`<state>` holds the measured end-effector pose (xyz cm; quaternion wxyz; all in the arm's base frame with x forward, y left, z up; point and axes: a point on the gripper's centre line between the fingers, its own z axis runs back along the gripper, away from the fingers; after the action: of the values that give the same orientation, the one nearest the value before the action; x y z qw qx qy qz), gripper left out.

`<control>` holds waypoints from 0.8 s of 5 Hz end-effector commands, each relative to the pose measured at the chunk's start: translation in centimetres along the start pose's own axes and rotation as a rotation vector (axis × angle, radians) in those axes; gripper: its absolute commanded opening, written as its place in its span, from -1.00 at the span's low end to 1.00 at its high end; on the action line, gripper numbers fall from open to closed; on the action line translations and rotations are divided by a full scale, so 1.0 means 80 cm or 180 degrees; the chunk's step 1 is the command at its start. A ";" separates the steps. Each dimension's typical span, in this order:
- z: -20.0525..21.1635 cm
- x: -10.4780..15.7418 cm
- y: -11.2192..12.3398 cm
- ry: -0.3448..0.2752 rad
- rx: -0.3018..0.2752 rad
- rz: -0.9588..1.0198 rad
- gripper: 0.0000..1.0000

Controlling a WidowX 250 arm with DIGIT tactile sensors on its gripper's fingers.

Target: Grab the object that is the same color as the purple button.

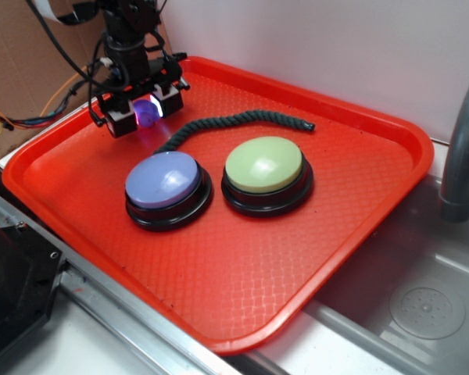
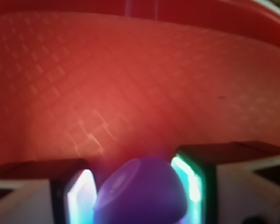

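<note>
My gripper (image 1: pixel 147 112) hangs over the far left part of the red tray (image 1: pixel 242 281), lifted a little above it. It is shut on the small purple rubbery object (image 1: pixel 148 111), which glows between the lit pads. In the wrist view the purple object (image 2: pixel 142 193) fills the gap between the two glowing pads (image 2: pixel 81 196), with blurred red tray floor (image 2: pixel 130 84) beyond it. The purple button (image 1: pixel 165 184) with a black base stands on the tray in front of the gripper, to its right.
A button with a light green top (image 1: pixel 265 169) stands right of the purple one. A dark twisted rope piece (image 1: pixel 242 123) lies behind both buttons. The tray rim (image 1: pixel 418 164) borders a metal sink with a grey faucet (image 1: pixel 461 148) at the right.
</note>
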<state>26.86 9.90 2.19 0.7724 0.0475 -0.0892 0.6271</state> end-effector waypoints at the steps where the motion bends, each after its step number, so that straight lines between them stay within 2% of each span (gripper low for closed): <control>1: 0.095 0.002 0.003 0.0166 -0.0224 -0.1219 -1.00; 2: 0.118 -0.028 0.009 0.0615 -0.0277 -0.1987 -1.00; 3: 0.145 -0.064 0.020 0.0665 -0.0344 -0.2780 -1.00; 4: 0.161 -0.093 0.034 0.0608 -0.0423 -0.3574 -1.00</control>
<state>21.29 -1.25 11.98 0.9918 -0.0156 0.0025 0.1267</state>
